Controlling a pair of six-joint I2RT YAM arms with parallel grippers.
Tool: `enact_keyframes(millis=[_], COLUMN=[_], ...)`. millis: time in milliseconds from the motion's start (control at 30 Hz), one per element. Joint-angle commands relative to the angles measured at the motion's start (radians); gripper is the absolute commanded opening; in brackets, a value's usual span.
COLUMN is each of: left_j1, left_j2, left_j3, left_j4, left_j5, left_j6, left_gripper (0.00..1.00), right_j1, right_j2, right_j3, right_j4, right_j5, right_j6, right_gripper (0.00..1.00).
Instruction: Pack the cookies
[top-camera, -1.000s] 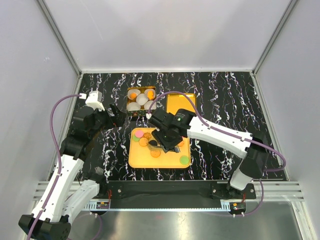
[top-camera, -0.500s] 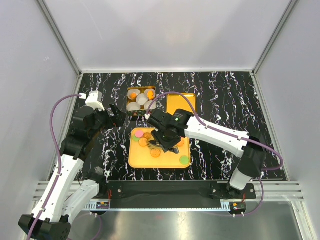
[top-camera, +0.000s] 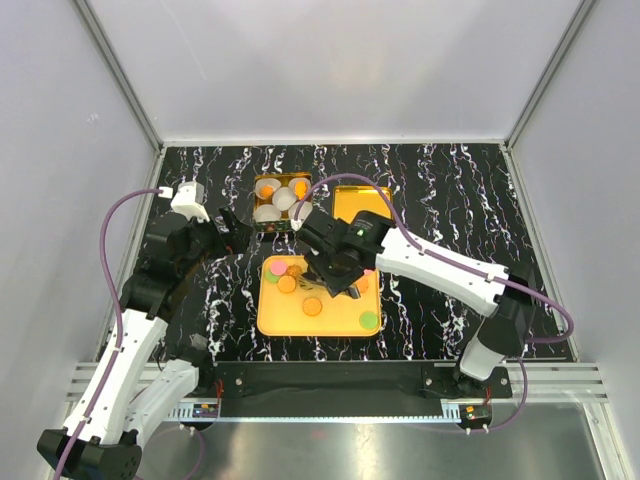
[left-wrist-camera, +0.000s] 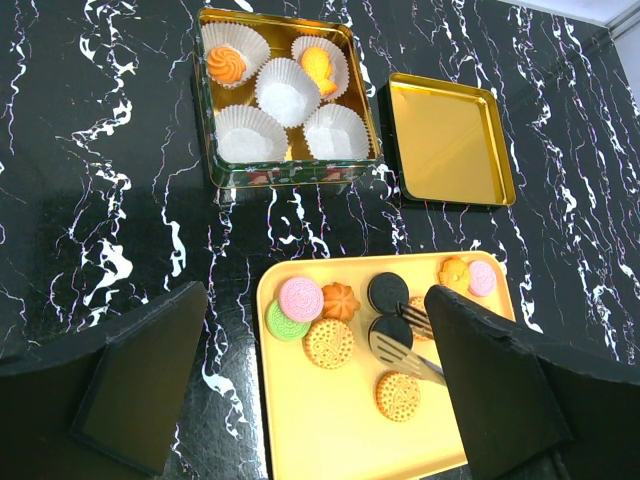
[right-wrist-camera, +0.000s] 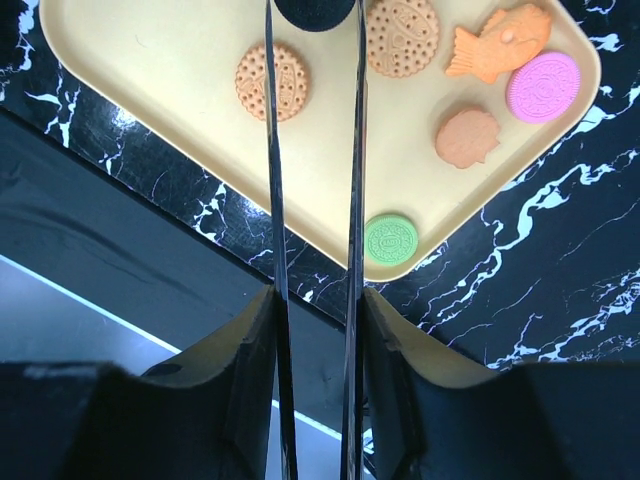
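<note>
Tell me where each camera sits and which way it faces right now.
Top: above and behind the bases, facing down on the table; left arm and right arm show.
Left wrist: raised left of the tray, facing tin, lid and tray; open left gripper frames the view.
Right wrist: over the tray, facing down its blades; right gripper flanks a black cookie.
Both wrist views share tray and that cookie.

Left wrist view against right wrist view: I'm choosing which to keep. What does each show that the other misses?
Only left wrist: the tin of paper cups and its lid. Only right wrist: a green cookie at the tray's corner. Both: the yellow tray, the pink cookie beside the fish cookie, a black cookie between the right jaws.
</note>
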Motion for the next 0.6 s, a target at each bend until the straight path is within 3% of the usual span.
enact_keyframes(millis=[0, 267, 567], left_j1=[0.004, 0.004, 0.003], left_j2=[-0.005, -0.005, 0.000], left_j3=[-0.001, -0.002, -0.003], left_j4=[0.046, 0.049, 0.050], left_j5=[0.018, 0.025, 0.027], left_j6=[-0.005, -0.007, -0.007], left_gripper=[0.99, 0.99, 0.99], right_j1=[-0.017, -0.117, -0.235], right_j2=[-0.067, -0.029, 0.209], right_j3=[0.059, 0.187, 0.468], right_j4=[-0.021, 0.028, 0.108], right_j5=[0.032, 0.000, 0.010], right_j6=[-0.020, -0.057, -0.117], right_gripper=[0.36, 0.37, 0.36])
